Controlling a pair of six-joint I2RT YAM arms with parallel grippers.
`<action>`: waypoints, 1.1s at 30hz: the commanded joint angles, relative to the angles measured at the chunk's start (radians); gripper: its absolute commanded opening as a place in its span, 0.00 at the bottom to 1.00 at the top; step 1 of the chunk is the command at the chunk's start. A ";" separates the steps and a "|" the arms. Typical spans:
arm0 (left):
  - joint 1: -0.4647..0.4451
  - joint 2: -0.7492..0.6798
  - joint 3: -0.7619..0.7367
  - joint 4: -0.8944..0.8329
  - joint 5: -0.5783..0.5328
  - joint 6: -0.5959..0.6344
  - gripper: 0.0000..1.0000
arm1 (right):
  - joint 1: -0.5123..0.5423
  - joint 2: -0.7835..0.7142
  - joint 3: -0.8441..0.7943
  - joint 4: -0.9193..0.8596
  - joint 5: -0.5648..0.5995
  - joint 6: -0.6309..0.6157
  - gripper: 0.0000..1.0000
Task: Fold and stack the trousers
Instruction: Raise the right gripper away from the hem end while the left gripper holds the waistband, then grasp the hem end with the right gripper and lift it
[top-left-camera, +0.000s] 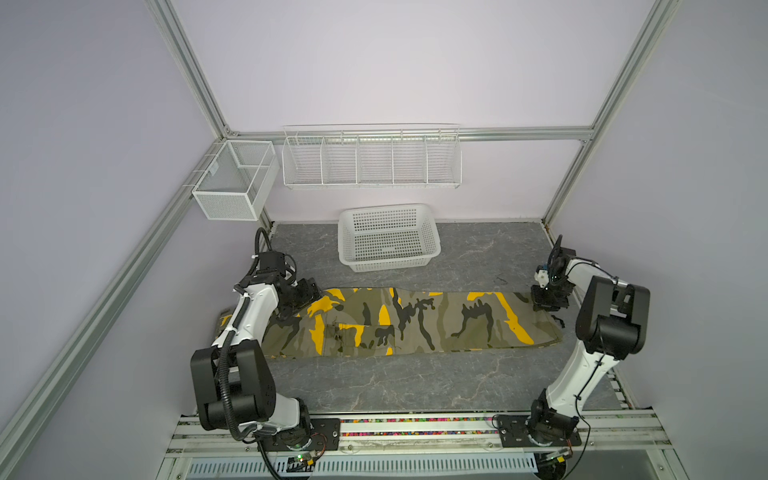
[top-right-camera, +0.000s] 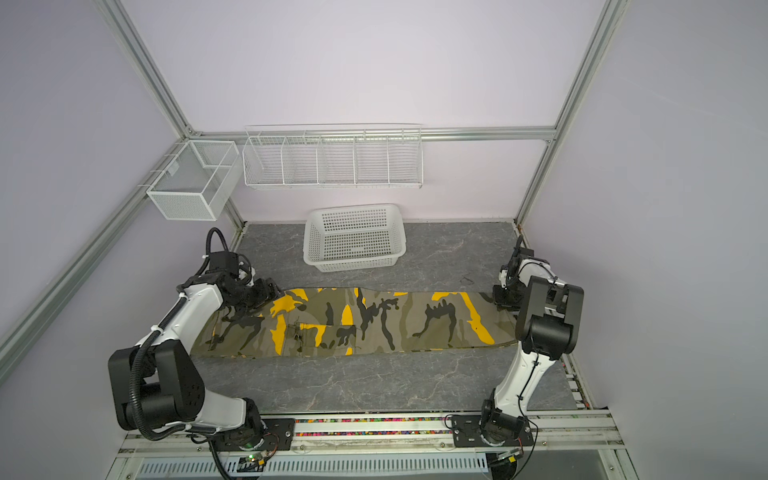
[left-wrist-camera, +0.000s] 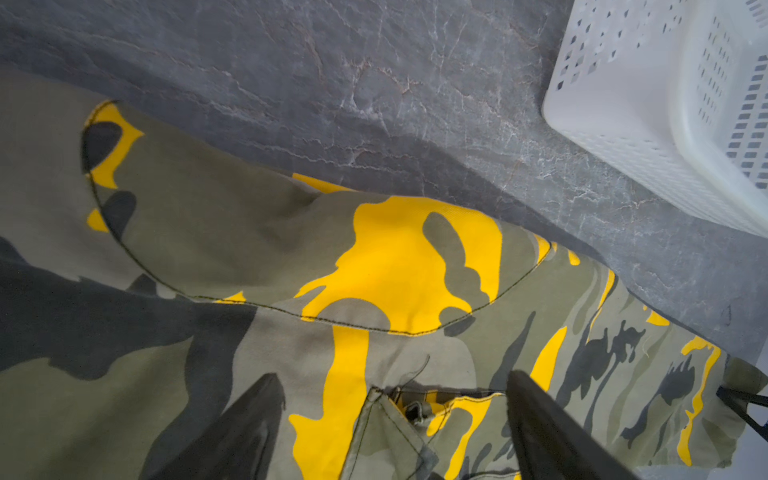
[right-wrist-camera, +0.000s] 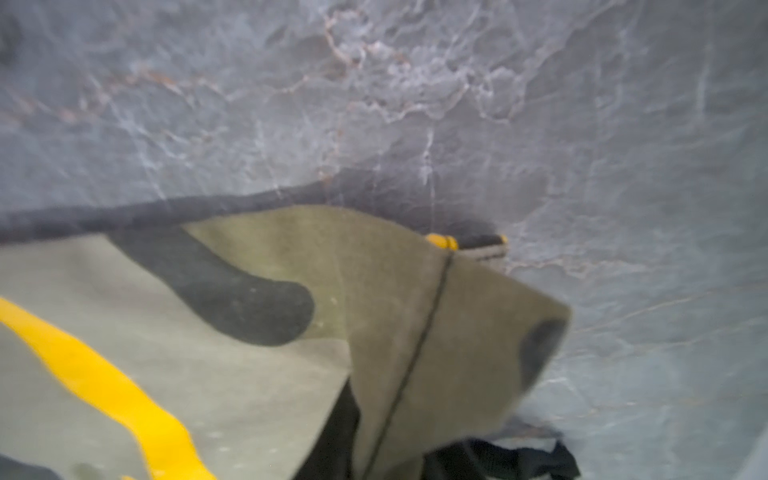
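The trousers are matt woven cloth with dark stitched seams. The table has a matt grey, veined stone look; stone or printed sheet, I cannot tell. The basket is smooth white plastic, slightly glossy. The wall shelf is white coated wire.

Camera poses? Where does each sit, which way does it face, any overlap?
Top views: stereo pair high at the front, looking down toward the back wall; left arm, right arm, trousers, basket and table in both top views.
Left wrist: on the left arm, looking along its open fingers at the trousers' pocketed end, basket beyond.
Right wrist: on the right arm, close over a raised hem corner; fingers unclear.
Shared: trousers and table, every view.
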 joint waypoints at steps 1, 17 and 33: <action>0.003 -0.025 -0.014 -0.028 0.008 0.025 0.84 | -0.001 0.008 -0.023 -0.014 -0.020 -0.014 0.13; 0.003 -0.007 0.017 -0.050 0.056 0.033 0.84 | -0.135 -0.289 0.137 -0.211 0.011 0.127 0.07; 0.002 0.049 -0.010 -0.038 0.046 0.047 0.84 | 0.383 -0.507 0.042 -0.179 -0.405 0.717 0.07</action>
